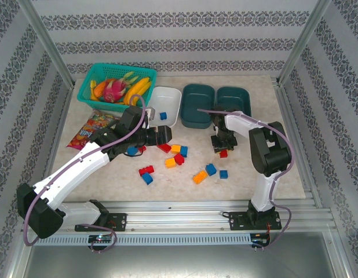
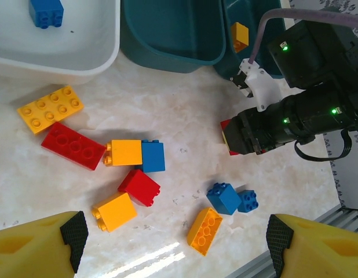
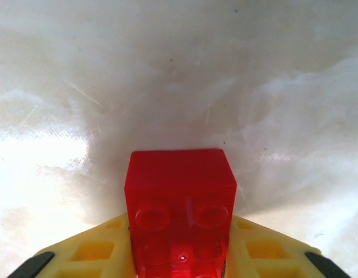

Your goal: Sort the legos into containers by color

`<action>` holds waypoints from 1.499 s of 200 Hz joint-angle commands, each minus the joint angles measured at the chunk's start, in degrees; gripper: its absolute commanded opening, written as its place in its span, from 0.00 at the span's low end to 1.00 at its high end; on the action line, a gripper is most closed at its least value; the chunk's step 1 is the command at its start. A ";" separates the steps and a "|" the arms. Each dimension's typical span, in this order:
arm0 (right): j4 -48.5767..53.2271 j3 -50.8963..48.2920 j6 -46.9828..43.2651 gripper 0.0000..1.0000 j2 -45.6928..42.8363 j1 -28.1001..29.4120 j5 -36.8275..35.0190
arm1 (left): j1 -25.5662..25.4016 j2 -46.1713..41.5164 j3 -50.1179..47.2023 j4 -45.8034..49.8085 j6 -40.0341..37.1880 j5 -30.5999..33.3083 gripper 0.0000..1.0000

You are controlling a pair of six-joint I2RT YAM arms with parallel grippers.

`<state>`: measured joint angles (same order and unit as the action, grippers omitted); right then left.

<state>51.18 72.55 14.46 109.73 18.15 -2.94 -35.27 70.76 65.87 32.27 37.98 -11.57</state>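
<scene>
A snack bag point(image 1: 92, 128) lay on the bench point(image 1: 179, 188) well to the left of the white tub point(image 1: 167, 98). A turquoise mesh basket point(image 1: 89, 81) of fruit stood just beside that tub's left wall. The left hand point(image 1: 163, 135) hung over the bench just in front of the white tub, its yellow fingers point(image 2: 34, 249) spread wide apart and holding nothing. Inside the white tub sat a single blue brick point(image 1: 163, 116).

On the near side of the tub, loose bricks point(image 1: 175, 149) in red, blue and yellow-orange were scattered across the bench. A red pair and a blue one lay nearest the arms, and a mixed cluster lay directly in front of the tub. An orange brick with two blue ones lay further right.

Just beside the white tub's right wall stood the first of two teal tubs point(image 1: 196, 107). The second, one place further right, held a yellow-orange brick point(image 2: 240, 36). In front of the teal tubs, to the right of the white tub, the right hand point(image 1: 221, 145) pointed down at the bench with its fingers closed tight on a red brick point(image 3: 179, 197). Whether that brick rested on the bench or sat just clear of it could not be told.
</scene>
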 commanded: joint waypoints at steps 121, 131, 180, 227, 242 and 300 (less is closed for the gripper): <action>-0.29 31.81 8.96 0.26 6.40 6.07 1.70 | 4.65 12.30 16.49 -3.43 0.47 -0.02 0.87; 0.48 36.45 9.62 0.26 10.74 5.02 2.30 | 5.70 13.96 17.85 -3.29 0.44 -0.50 0.87; 3.04 52.00 10.12 0.29 26.67 2.82 5.05 | 9.09 18.74 21.43 -2.22 -0.14 -1.26 0.86; 9.42 63.41 9.94 0.52 34.94 2.33 7.32 | 9.78 17.75 20.24 0.15 -0.28 -0.69 0.86; 9.69 63.94 10.31 0.63 33.81 2.24 7.50 | 9.77 16.52 19.44 1.45 -0.08 0.18 0.86; -1.13 48.97 8.40 0.69 10.71 5.08 8.27 | 12.31 10.75 13.92 15.20 4.76 8.88 0.82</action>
<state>56.95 129.78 24.03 136.77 20.86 3.99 -25.69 85.25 83.42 38.37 39.62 -7.51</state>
